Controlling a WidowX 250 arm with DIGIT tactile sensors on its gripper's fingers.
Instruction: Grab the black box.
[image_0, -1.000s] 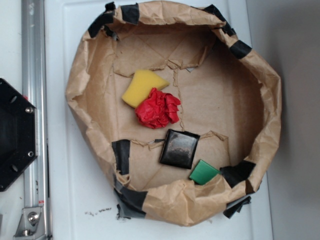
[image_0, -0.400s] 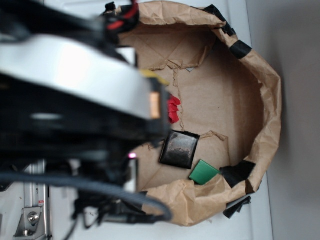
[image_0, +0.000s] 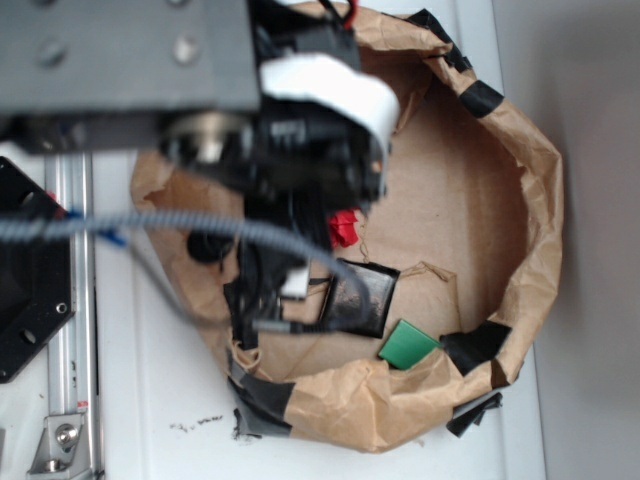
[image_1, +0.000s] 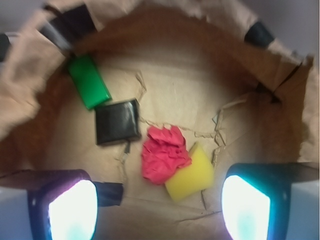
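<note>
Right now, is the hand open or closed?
Open. In the wrist view the two fingers stand far apart, with nothing between them; the black box lies flat farther ahead, untouched.

No writing, label, brand, number or sign can be read anywhere in either view.

We see a white tabletop (image_0: 150, 400) with a metal rail (image_0: 68, 330) along its left side and a grey surface (image_0: 590, 200) at right.
</note>
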